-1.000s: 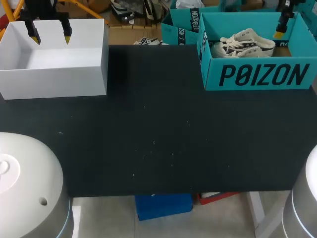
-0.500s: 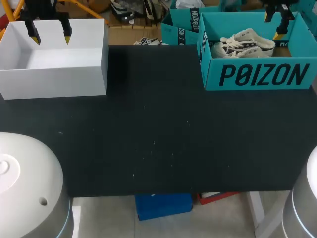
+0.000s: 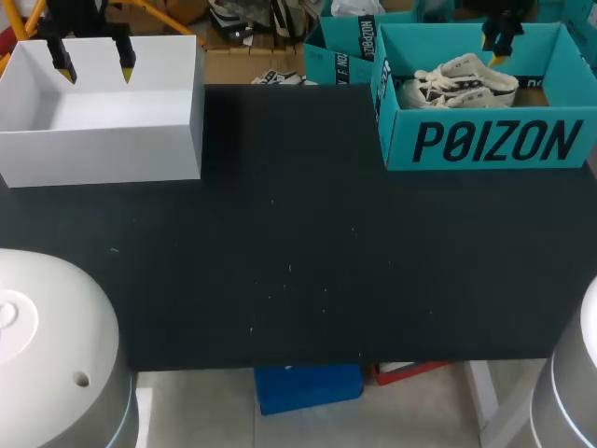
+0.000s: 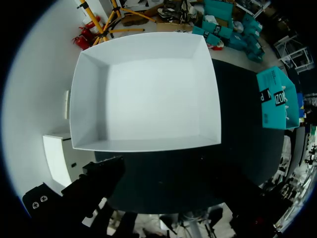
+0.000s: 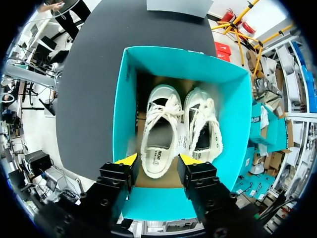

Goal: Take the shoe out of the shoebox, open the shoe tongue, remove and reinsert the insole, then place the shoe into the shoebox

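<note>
Hovering above the teal shoebox [image 3: 485, 142] at the far right of the black table [image 3: 298, 243], the right gripper [image 3: 494, 49] has its fingers half open, holding nothing. Two white shoes [image 5: 159, 136] lie side by side inside, one directly beneath those fingers. The left gripper [image 3: 94, 71], spread and also empty, hangs over a white box [image 3: 103, 145].

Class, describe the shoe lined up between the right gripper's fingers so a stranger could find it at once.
Find the teal shoebox at the table's far right corner, holding two white lace-up shoes. The shoe lies along the wall facing the open tabletop, straight ahead of the right gripper; the other shoe lies beside it.
</note>
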You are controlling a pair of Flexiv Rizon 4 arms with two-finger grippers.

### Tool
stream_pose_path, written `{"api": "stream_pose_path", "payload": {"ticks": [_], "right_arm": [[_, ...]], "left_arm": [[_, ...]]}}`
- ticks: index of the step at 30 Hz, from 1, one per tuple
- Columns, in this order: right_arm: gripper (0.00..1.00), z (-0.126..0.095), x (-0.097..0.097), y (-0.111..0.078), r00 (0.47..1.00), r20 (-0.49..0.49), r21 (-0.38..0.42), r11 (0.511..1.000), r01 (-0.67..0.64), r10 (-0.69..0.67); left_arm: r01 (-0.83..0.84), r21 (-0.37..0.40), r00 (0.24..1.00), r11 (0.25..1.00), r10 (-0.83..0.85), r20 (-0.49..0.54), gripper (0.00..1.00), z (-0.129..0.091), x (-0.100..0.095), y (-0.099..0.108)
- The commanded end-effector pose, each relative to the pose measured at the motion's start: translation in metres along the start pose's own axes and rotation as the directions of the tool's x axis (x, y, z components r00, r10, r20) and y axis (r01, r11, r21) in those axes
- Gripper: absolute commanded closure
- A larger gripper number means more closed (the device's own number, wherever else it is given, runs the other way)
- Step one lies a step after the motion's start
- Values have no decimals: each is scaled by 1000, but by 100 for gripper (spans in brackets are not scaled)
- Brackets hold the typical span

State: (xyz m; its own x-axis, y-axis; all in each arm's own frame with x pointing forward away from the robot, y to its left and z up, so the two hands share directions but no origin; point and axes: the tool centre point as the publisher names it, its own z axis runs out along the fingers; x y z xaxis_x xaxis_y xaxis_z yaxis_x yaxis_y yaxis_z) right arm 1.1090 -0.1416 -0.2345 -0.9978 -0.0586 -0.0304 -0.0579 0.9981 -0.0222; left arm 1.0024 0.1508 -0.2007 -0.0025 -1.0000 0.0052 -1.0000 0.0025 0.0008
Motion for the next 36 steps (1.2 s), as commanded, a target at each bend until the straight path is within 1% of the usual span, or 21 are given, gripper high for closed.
{"api": "stream_pose_path", "payload": {"ticks": [1,6,8,11,18,20,23,27,31,36], "right_arm": [[56,23,-15,1,1000,-25,-14,1000,-2,1],[57,41,-17,-1,1000,-26,-23,1000,-7,6],[59,50,-17,-4,1000,-28,-26,1000,-10,10],[59,61,-19,-8,999,-30,-27,1000,-14,13],[59,86,-26,-12,999,-36,-29,999,-14,13],[60,93,-28,-12,999,-40,-34,999,-14,13],[64,100,-32,-11,999,-44,-40,999,-11,9],[63,114,-38,-11,999,-47,-47,999,-3,1],[63,122,-41,-9,999,-52,-53,999,2,-4],[66,138,-40,-7,998,-67,-62,998,1,-5]], "left_arm": [[1,-1,1000,1000,-1,3,0,-1,1,1],[1,-1,1000,1000,-1,3,0,-1,1,1],[1,-1,1000,1000,-1,3,0,-1,1,1],[1,-1,1000,1000,-1,3,0,-1,1,1],[1,-1,1000,1000,-1,3,0,-1,1,1],[1,-1,1000,1000,-1,3,0,-1,1,1],[1,-1,1000,1000,-1,3,0,-1,1,1],[1,-1,1000,1000,-1,3,0,-1,1,1],[1,-1,1000,1000,-1,3,0,-1,1,1],[1,-1,1000,1000,-1,3,0,-1,1,1]]}}
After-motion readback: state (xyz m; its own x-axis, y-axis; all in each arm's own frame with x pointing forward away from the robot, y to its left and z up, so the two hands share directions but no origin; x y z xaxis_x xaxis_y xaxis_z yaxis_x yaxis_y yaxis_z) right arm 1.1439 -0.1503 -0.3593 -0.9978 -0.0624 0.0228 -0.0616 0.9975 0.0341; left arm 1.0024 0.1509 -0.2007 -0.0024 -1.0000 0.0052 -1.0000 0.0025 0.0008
